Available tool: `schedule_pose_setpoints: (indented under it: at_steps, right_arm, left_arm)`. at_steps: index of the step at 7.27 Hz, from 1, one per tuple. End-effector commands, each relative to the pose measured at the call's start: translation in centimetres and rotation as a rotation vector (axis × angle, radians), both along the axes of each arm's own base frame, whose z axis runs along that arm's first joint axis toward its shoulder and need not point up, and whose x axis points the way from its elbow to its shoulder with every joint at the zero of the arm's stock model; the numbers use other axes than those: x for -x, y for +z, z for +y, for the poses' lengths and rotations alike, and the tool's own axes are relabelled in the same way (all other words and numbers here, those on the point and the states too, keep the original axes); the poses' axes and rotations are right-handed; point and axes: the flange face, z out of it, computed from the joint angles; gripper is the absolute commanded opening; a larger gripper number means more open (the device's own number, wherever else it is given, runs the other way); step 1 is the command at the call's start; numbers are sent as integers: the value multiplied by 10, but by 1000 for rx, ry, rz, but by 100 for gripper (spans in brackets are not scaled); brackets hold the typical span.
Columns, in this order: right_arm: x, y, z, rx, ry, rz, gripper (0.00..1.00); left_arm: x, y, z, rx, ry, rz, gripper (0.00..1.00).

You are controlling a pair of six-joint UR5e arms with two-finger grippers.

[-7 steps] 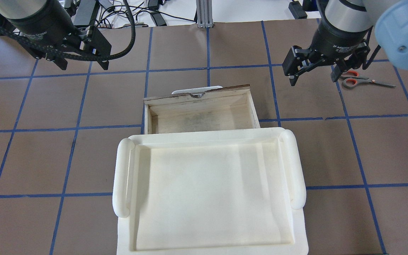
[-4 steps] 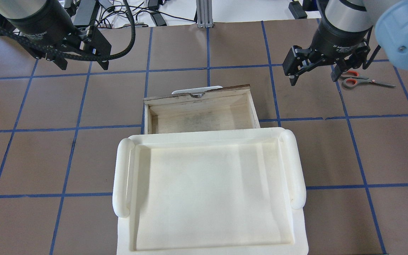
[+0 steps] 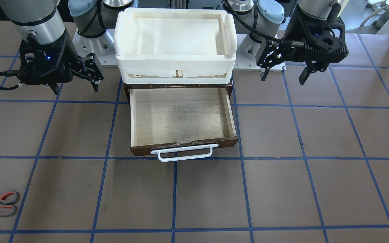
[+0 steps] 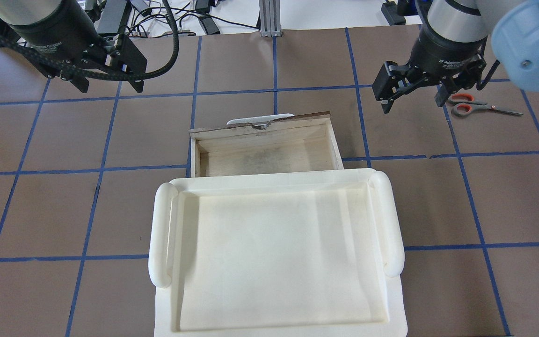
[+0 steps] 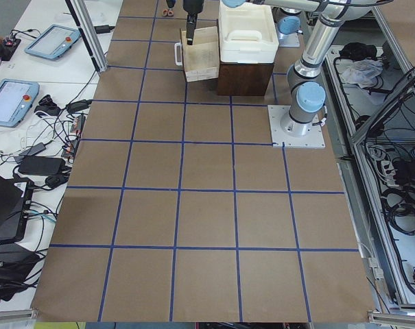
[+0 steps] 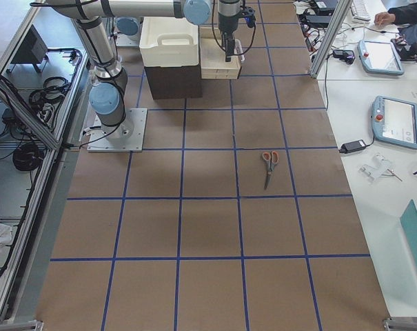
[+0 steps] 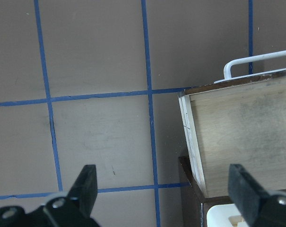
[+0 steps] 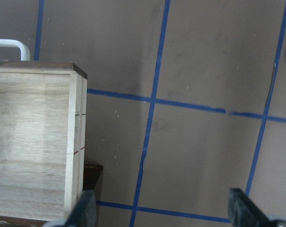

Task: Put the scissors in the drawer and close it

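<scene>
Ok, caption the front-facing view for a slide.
Empty pale-plywood drawer stands open at centre; small grey, orange-looped scissors lie apart on brown table.

Overhead view, white lettering on black gripper bodies, both partly legible.
- right gripper (image 4: 412,106): "2F Adaptive…", remainder cut off by curve of body.
- left gripper (image 4: 112,89): ends "…Gripper"; start hidden.

Other print too small to read.

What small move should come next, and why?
Probably carry the open right gripper forward and outward to above the small grey scissors with orange-lined loops. They lie untouched on the table, far from it, and the pale plywood drawer already stands open and empty.
</scene>
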Motion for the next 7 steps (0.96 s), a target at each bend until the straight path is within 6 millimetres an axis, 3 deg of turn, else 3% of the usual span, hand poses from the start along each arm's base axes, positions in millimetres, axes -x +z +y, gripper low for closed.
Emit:
schedule_pose_setpoints:
  at_steps: [1,2,4,5,7]
  right_arm:
    - [37,-9,-25,38,386,40,100]
    - [64,-11,-31,29,541,43,100]
    - [133,-43,-54,-23,702,45,100]
    - [178,-67,-69,-36,727,38,100]
    - [268,-148,-110,-44,833,22,100]
  left_arm:
    - [0,0,0,0,0,0,100]
    - [0,0,0,0,0,0,100]
    - [0,0,0,-1,0,0,100]
    - [0,0,0,-1,0,0,100]
    - [0,0,0,-1,0,0,100]
